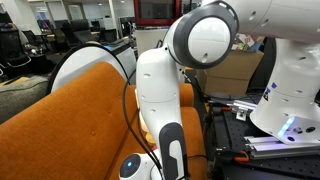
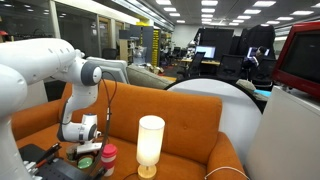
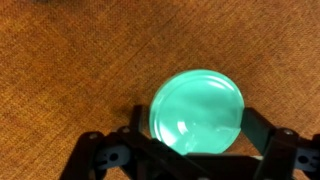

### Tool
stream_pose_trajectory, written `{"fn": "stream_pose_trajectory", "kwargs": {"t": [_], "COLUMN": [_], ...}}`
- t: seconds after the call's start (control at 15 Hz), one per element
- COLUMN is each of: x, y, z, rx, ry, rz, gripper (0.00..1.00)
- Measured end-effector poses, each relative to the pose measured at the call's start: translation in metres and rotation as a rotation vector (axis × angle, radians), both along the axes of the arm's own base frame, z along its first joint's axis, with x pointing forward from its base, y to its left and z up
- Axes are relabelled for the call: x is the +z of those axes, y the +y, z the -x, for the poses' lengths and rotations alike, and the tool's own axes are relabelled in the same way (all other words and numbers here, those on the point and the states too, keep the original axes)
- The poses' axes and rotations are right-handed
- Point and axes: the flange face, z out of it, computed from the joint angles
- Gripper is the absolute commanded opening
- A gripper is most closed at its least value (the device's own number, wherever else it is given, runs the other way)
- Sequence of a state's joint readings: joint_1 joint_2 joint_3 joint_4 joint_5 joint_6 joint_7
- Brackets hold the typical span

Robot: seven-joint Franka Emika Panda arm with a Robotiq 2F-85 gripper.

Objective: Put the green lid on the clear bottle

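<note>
Looking down through the wrist view, we find the green lid (image 3: 197,108) lying flat on a woven orange fabric (image 3: 70,60), its glossy top facing up. The gripper (image 3: 195,118) comes in from the bottom of that view, and its dark fingers (image 3: 141,118) stand one on each side of the lid, right at its rim. The pincer is not grasping the lid, only bracketing it. The fingers look to be touching the rim or just beside it, and dark linkage bars cross the lid's lower part. No edge or corner of the surface under the lid shows here, so we cannot place the lid against them.

In an exterior view the arm (image 2: 45,60) bends down from the left, and the gripper (image 2: 86,140) hangs low in front of the orange sofa (image 2: 185,115). A patch of green (image 2: 86,160) shows just under it, and it is the lid. The table lamp (image 2: 150,143) stands upright, its shade glowing white, apart from the gripper. Between them sits a small red-topped object (image 2: 108,153). In an exterior view the arm (image 1: 160,85) fills the middle in front of the sofa (image 1: 80,100), and we cannot make out the lid there
</note>
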State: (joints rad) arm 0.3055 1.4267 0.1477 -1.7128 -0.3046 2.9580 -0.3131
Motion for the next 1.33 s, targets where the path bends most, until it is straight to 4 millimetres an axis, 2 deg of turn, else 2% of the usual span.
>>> {"fn": "stream_pose_trajectory", "kwargs": {"t": [0.33, 0.87, 0.93, 1.0, 1.07, 1.33], "x": [-0.012, -0.011, -0.011, -0.011, -0.011, -0.010], "y": [-0.007, -0.007, -0.007, -0.008, -0.008, -0.010], "z": [-0.004, -0.006, -0.007, -0.007, -0.007, -0.009], "rx": [-0.035, -0.068, -0.071, -0.074, -0.075, -0.092], "ry": [-0.003, -0.003, -0.003, -0.003, -0.003, 0.002], "rz": [0.004, 0.005, 0.004, 0.004, 0.004, -0.006], "gripper": [1.00, 1.00, 0.85, 0.74, 0.69, 0.69]}}
